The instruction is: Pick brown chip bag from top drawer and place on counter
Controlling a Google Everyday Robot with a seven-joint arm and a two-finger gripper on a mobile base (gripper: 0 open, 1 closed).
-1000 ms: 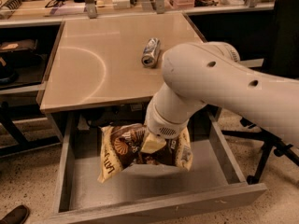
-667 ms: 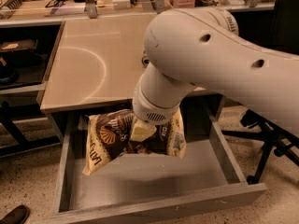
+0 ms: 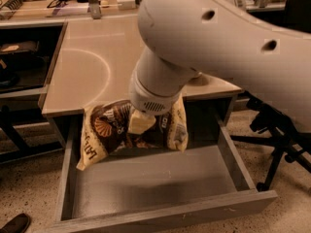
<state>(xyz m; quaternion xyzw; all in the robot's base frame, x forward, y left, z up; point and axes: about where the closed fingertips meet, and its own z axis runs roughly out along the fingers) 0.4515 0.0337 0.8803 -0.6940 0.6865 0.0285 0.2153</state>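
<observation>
Where the thick, smooth white robot arm (image 3: pixel 218 38) ends in a ribbed wrist collar, the pale two-finger gripper (image 3: pixel 141 123) is clamped on the mid-body of a crinkly, dark brown chip bag (image 3: pixel 104 130) with pale yellow ends, white lettering and a round orange logo.

- Position: the bag hangs clear of the drawer floor, over the rear of the drawer and just in front of the counter's front edge. Its left end droops lower than its right.
- Handling (judged): light, soft and puffy. The glossy film is likely slippery and the contents brittle, so a firm squeeze risks crushing them. A hold across the middle gathers the film and leaves both ends free to flop. The crimped ends would be flatter and stiffer to pinch.
- Top drawer (image 3: pixel 160 178): wide, shallow, grey wood, matt grain, pulled fully open. It has a flat front panel and low side walls, and the bag's shadow falls on its bare floor.
- Counter (image 3: pixel 97 67): large, square, smooth beige top with a thin edge on a grey frame. A faint curved mark shows on its sheen.
- Beyond: a long light wood shelf (image 3: pixel 48 4) carrying small clutter, a black wheeled chair base (image 3: pixel 277 140) at right, and a speckled stone floor (image 3: pixel 29 188).
</observation>
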